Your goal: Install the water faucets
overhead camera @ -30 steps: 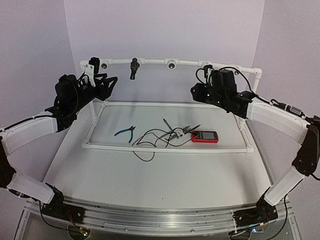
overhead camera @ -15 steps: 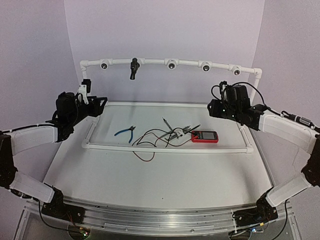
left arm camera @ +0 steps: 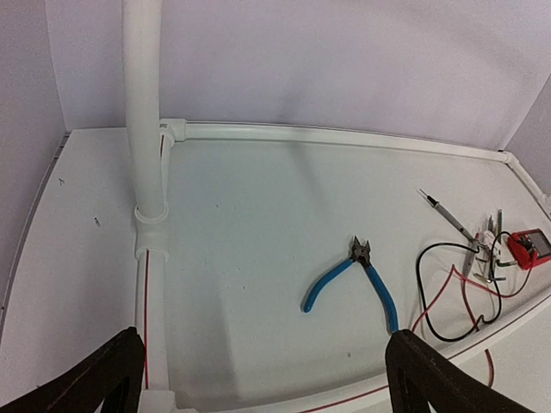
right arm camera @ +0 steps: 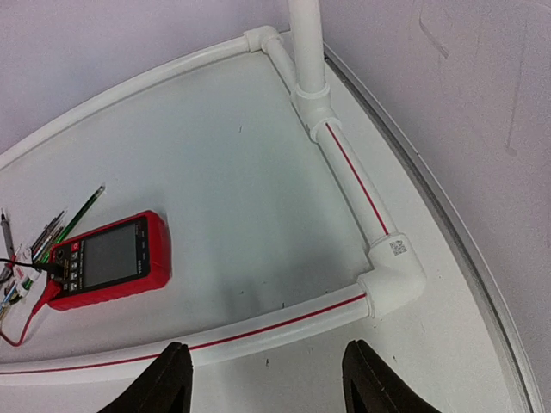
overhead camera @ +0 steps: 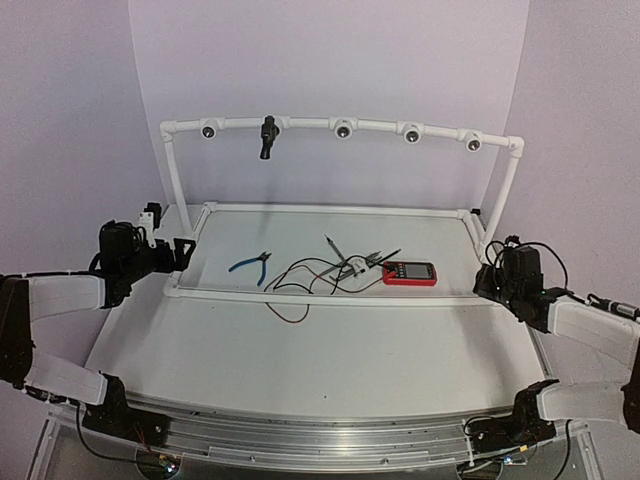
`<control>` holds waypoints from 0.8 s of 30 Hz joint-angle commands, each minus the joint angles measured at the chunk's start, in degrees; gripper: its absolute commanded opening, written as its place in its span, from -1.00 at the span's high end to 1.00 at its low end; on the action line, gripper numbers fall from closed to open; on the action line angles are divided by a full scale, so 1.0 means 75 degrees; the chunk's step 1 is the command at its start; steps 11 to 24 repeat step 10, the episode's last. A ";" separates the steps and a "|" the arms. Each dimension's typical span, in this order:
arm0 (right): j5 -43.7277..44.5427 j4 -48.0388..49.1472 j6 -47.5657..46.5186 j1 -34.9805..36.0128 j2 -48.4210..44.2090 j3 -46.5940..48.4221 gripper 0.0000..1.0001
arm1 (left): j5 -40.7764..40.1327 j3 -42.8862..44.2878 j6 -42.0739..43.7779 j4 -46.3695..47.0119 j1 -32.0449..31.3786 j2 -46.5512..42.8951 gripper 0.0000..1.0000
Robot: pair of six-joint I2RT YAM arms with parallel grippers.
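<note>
Overhead view of a white table holding a white pipe frame against a pale purple backdrop. The water faucet, small and dark, sits on the frame's top rail in the upper centre-left of the frame and hangs below the pipe. It lies between two round white sockets, well apart from both of your arms.

Your left claw is at the left edge of the overhead view, low beside the frame's left corner. Its wrist camera shows the fingers spread wide with nothing between them.

Your right claw is at the right edge, near the frame's front right elbow. Its fingers are apart and hold nothing.

Inside the frame, in the middle of the picture, blue-handled pliers lie flat. To their right are tangled black and red leads, then a red multimeter.
</note>
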 commanded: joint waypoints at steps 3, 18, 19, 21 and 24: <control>-0.0064 0.1014 0.0050 -0.0115 -0.0062 -0.0128 -0.25 | -0.0112 0.0220 -0.0057 -0.1060 0.0104 -0.0440 -0.93; -0.0496 0.1357 -0.0219 -0.0113 0.0382 0.0041 -0.28 | -0.0180 0.0110 -0.0264 -0.0842 0.0197 -0.0446 -0.99; -0.0496 0.1357 -0.0219 -0.0113 0.0382 0.0041 -0.28 | -0.0180 0.0110 -0.0264 -0.0842 0.0197 -0.0446 -0.99; -0.0496 0.1357 -0.0219 -0.0113 0.0382 0.0041 -0.28 | -0.0180 0.0110 -0.0264 -0.0842 0.0197 -0.0446 -0.99; -0.0496 0.1357 -0.0219 -0.0113 0.0382 0.0041 -0.28 | -0.0180 0.0110 -0.0264 -0.0842 0.0197 -0.0446 -0.99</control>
